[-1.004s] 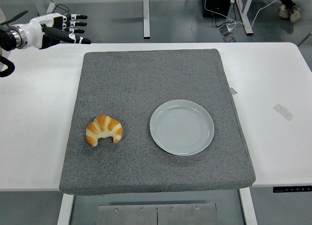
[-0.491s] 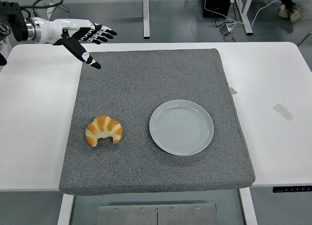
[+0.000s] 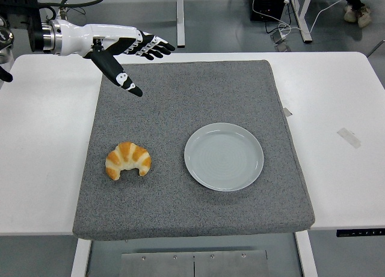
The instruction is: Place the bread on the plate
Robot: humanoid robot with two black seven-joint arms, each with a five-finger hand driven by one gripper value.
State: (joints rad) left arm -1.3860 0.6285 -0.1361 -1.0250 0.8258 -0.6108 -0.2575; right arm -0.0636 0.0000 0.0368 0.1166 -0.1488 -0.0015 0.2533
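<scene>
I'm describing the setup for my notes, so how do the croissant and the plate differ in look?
The croissant is golden-brown, curved and lumpy; the plate is pale grey, round and smooth. The croissant looks smaller than the plate. It lies left of the plate, apart from it. Both rest on the grey mat, untouched by the open left hand.

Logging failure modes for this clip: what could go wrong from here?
1. The left robot hand hovers open at the mat's far left corner, apart from the croissant; a poor descent could nudge it instead of grasping it.
2. The croissant's curved shape may slip from the fingers.
3. A release near the plate's rim could leave it half off.
</scene>
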